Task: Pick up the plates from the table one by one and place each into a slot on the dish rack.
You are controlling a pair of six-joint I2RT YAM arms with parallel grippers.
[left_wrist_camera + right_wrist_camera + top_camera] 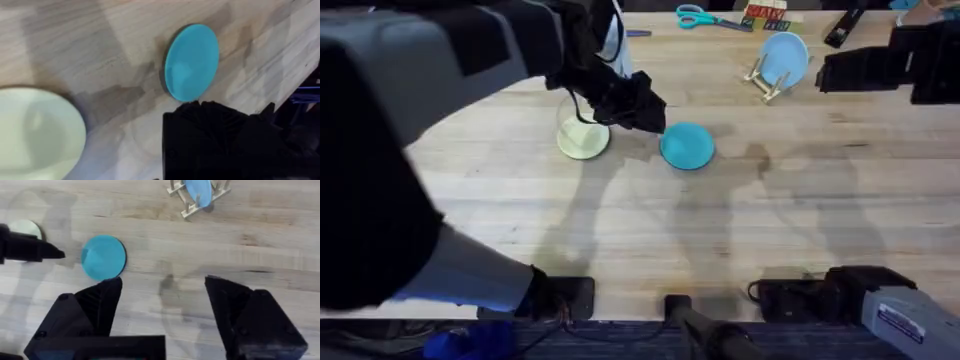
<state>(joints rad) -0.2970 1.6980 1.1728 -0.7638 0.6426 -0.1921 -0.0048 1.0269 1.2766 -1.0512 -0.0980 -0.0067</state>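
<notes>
Left gripper (beside cream plate) nears teal plate.

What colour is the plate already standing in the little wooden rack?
Light blue. The plate in the dish rack shows best in the overhead view.

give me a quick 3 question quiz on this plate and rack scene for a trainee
1. True or false: the light blue plate already stands in the dish rack.
2. Which plate lies nearest the left gripper? A) teal B) light blue C) red
3. Fill in: the right gripper has its fingers ____.

Key: 1. True; it stands on edge between the pegs. 2. A; the teal plate lies flat on the table just beside that gripper, with the cream plate on its other side. 3. open; a wide gap shows in the right wrist view.
</notes>
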